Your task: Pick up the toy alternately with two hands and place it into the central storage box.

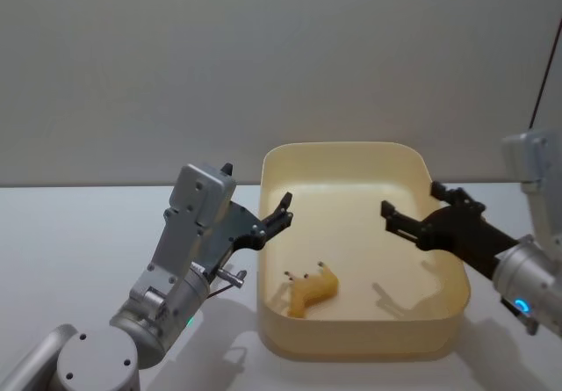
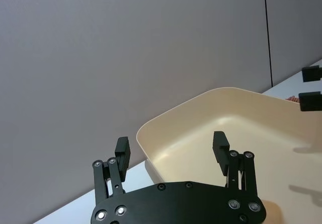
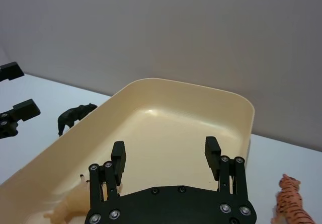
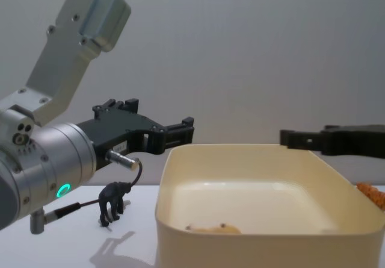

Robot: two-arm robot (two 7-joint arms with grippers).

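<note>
Left hand (image 1: 277, 220) hangs released at the rim of the central storage box (image 1: 351, 148); right hand (image 1: 410, 198) is released too, over the opposite wall. 1 yellow toy (image 1: 309, 289) lies inside, below and between them. I would lower the left hand onto the black toy (image 4: 113, 202) standing on the table (image 1: 88, 224) beneath it and close across its body. The tiger (image 3: 291, 204) lies beside the right hand.

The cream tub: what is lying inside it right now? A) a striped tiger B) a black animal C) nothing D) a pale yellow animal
D: a pale yellow toy animal lies on the floor of the cream tub; the black animal and the tiger are outside it.
</note>
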